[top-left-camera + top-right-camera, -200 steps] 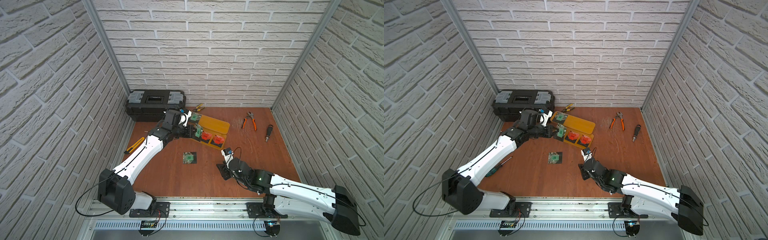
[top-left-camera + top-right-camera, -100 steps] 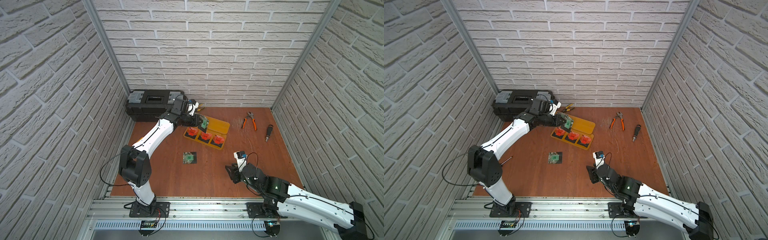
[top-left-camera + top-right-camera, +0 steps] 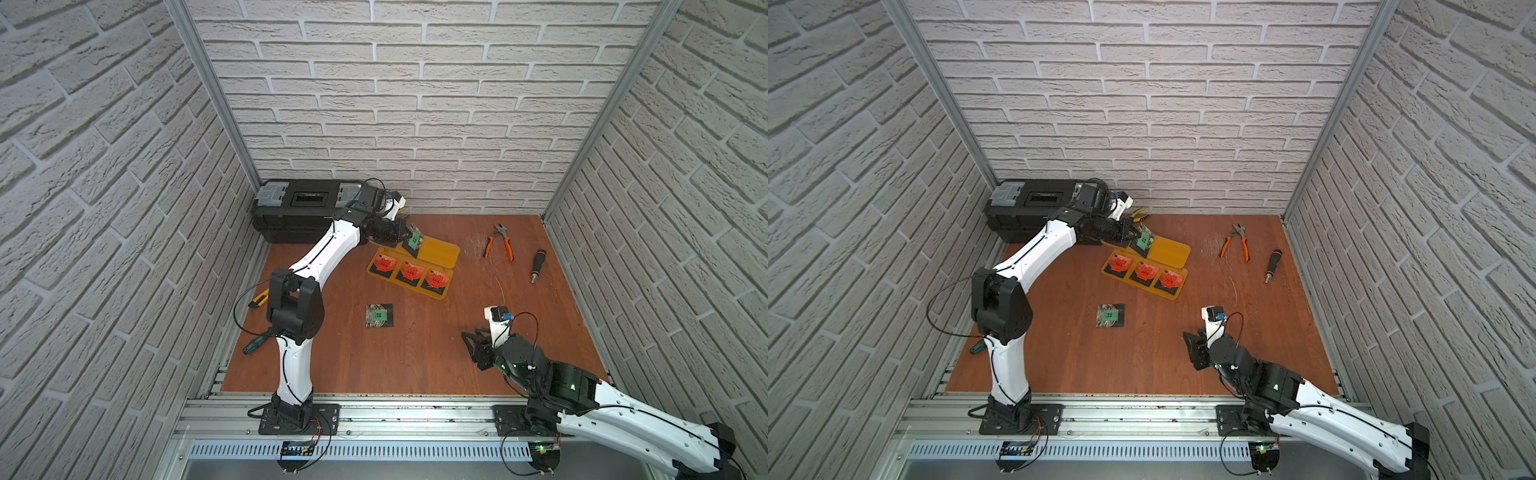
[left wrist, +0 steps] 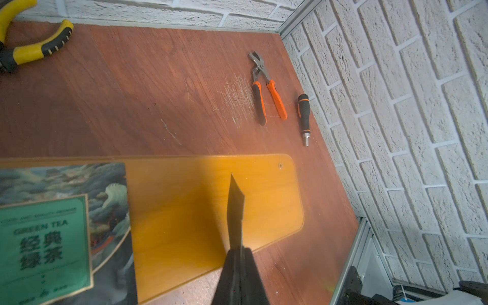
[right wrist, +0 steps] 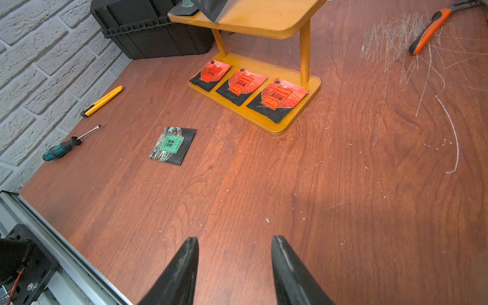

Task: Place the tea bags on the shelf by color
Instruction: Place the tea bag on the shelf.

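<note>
You have the held green tea bag (image 3: pixel 414 240) tilted over the top board of the shelf (image 3: pixel 440 253), pinched tight in your left gripper (image 4: pixel 239 253). A second green tea bag (image 4: pixel 45 237) lies flat on that board. Three red tea bags (image 3: pixel 409 272) line the shelf's lower board. A loose green tea bag (image 3: pixel 379 315) lies on the table (image 3: pixel 415 365) in front of the shelf. Your right gripper (image 5: pixel 235 243) hangs part-open and empty, well apart from the shelf.

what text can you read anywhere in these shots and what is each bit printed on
"GREEN TEA": label of the green tea bag lying on the shelf top board.
"经典绿茶": same label, below it; fine print blurred.
"大红袍": near red tea bag on the lower board.
Middle red tea bag and far red tea bag: too small to read.
Loose green tea bag, off the shelf: too small to read.
</note>
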### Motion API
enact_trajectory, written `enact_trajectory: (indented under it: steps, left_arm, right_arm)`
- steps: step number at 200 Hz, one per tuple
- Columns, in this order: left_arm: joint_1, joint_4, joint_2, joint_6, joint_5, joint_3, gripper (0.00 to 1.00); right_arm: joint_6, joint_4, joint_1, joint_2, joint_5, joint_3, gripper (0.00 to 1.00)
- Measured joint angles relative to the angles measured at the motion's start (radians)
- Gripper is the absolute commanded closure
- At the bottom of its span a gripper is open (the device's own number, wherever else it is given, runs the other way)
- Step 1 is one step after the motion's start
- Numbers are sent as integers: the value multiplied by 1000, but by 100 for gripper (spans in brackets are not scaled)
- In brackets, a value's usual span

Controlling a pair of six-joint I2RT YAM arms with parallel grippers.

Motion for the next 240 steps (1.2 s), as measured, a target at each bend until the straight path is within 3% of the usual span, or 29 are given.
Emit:
enact_trajectory:
  steps: [95,139,240]
  left_arm:
    - [9,-159,155,38,3,235,100]
    - [10,-204,192,49,3,276,100]
    - [10,-238,222,58,1,308,83]
  right_arm:
    - [-2,-10,0,-1,19,-14,50]
    - [-5,-5,0,-4,29,-16,50]
    - [-4,-6,0,-47,31,-30,50]
